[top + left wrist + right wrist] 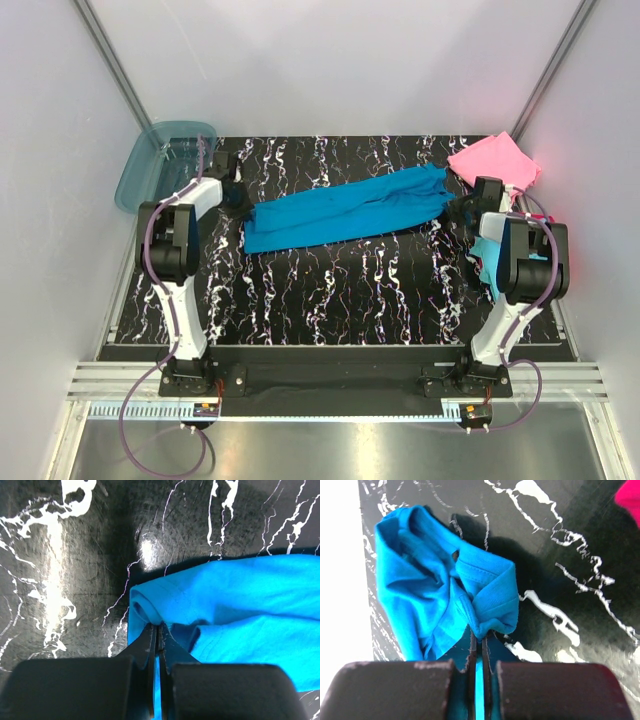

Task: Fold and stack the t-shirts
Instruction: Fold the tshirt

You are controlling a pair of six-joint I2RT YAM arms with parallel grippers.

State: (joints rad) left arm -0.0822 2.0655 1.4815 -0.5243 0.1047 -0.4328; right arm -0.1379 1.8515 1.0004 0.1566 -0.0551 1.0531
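We locate the teal-blue t-shirt point(345, 210) in the middle of the black marbled table point(330, 300). It lies as one long, narrow band that runs from the near left toward the far right. The left end of the band is pinched in the left gripper point(157, 629): its two fingers are pressed together on a fold of cloth at the corner. The right end is bunched into loose folds and clamped in the right gripper point(481, 636), whose fingers likewise meet on the fabric. We cannot tell whether either end is raised off the surface. A pink t-shirt point(493, 163) lies at the far right corner, just beyond the right gripper. A lighter cyan cloth point(487, 266) shows beside the right arm point(520, 260), which largely hides it. A translucent blue tub point(160, 160) sits at the far left corner, against the wall.
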